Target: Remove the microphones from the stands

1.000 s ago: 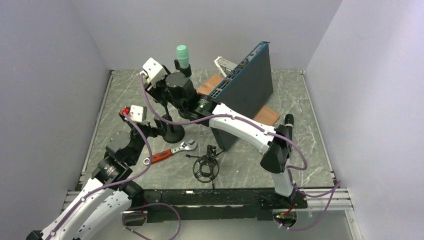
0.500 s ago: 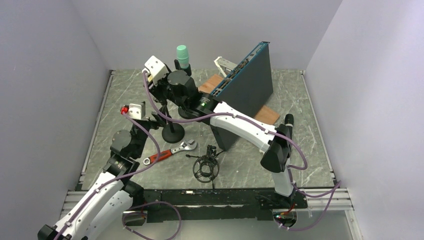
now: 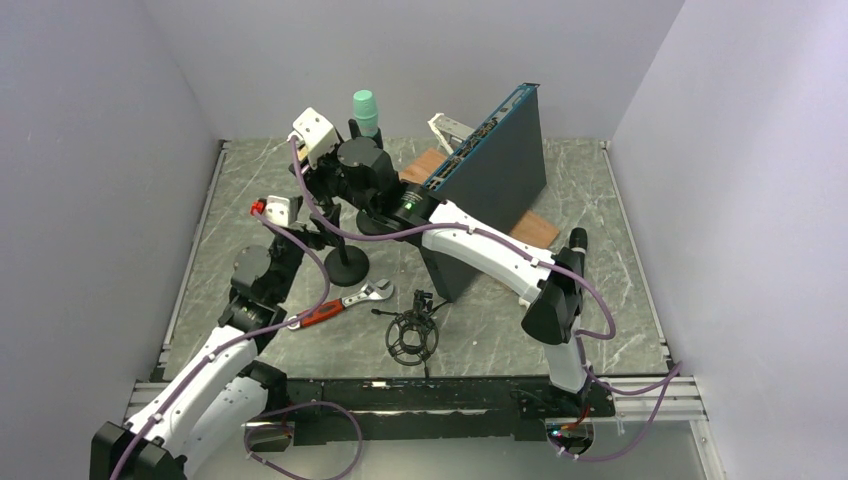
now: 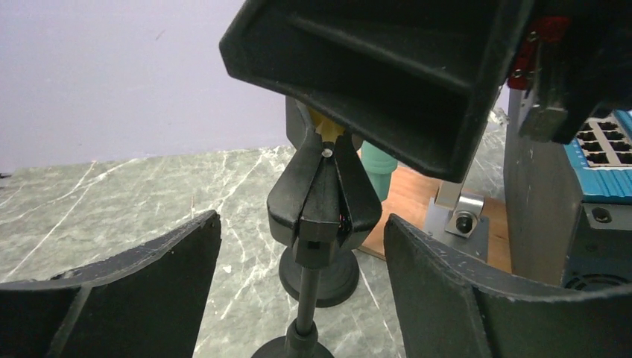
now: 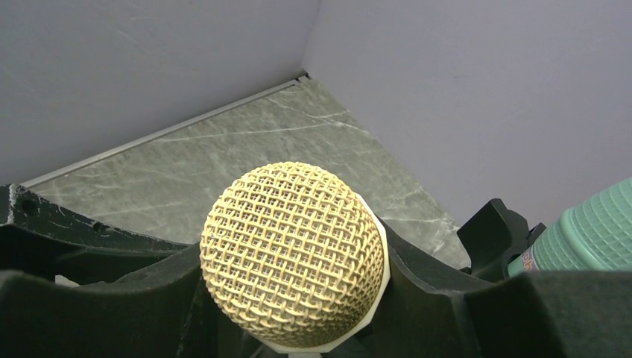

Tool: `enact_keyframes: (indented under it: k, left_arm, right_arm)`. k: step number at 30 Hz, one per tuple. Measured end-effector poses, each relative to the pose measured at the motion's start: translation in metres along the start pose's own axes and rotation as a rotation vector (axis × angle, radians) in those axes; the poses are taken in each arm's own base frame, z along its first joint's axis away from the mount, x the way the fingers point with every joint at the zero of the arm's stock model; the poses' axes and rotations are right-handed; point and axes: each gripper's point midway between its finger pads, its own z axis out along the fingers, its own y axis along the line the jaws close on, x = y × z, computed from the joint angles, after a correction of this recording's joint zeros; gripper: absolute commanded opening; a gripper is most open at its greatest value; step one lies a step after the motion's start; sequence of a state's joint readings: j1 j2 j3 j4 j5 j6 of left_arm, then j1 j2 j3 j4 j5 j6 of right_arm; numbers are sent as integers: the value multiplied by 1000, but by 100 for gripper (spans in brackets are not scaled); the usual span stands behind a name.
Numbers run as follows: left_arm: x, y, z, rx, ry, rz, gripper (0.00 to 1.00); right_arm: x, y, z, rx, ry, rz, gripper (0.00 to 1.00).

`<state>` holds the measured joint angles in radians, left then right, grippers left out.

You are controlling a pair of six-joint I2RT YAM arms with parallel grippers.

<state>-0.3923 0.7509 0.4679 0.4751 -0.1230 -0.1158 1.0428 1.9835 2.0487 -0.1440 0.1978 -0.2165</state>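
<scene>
Clamps the microphone (image 5: 293,253), seated in the clip of the stand (image 4: 307,298), with the right gripper (image 5: 292,317). Holds the left gripper (image 4: 302,231) spread apart, 1 finger each side of the stand, touching nothing.

right wrist | microphone (image 5: 293,253) – yellow mesh head – is seen at centre, flanked by the dark fingers (image 5: 89,298) of the right gripper (image 5: 291,321), which are pressed against both its sides | a green ribbed object (image 5: 589,235) (cut off by the frame edge) is seen at right, just beside a black clip (image 5: 495,227) | marbled table (image 5: 246,149) and pale walls (image 5: 447,74) are seen behind
</scene>
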Motion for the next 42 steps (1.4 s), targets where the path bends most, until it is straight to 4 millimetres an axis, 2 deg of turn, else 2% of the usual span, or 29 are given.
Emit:
enact_keyframes:
  k: [5,7,8,9,11,12,13,19,24,33,36,38,42]
  left_arm:
    - [-6,-2,2,22,-23,4,78]
    - [-8,-2,2,26,-32,7,73]
    - [-9,-2,2,28,-35,9,68]
    - [-9,-2,3,31,-36,12,58]
    - [-7,-3,4,40,-31,19,17]
    - [-6,-6,6,62,-23,19,6]
    - [-5,-8,8,75,-12,29,1]
    - [-6,-8,10,80,0,34,0]
    - [-6,-5,3,66,12,33,0]
    - [-6,-3,-2,54,12,30,0]
    - [-6,-3,-2,56,13,30,0]
    - [-6,-3,-2,55,13,30,0]
    - [-5,-3,-2,55,17,29,2]
  right_arm:
    - [0,0,-1,-3,5,1,0]
    - [0,0,-1,-4,7,2,0]
    - [0,0,-1,-5,7,3,0]
    - [0,1,-1,-6,8,4,0]
    - [-1,1,-1,-9,8,7,0]
    - [-2,1,-1,-9,6,7,0]
    - [0,1,-2,-11,11,12,0]
    - [-4,0,-3,-19,7,29,0]
    - [-20,-1,-6,-20,-19,46,0]
    - [-104,-23,-26,14,-198,97,0]
    - [-119,-28,-37,19,-231,122,0]
    - [-120,-32,-50,21,-234,134,0]
    - [-125,-49,-93,43,-246,162,0]
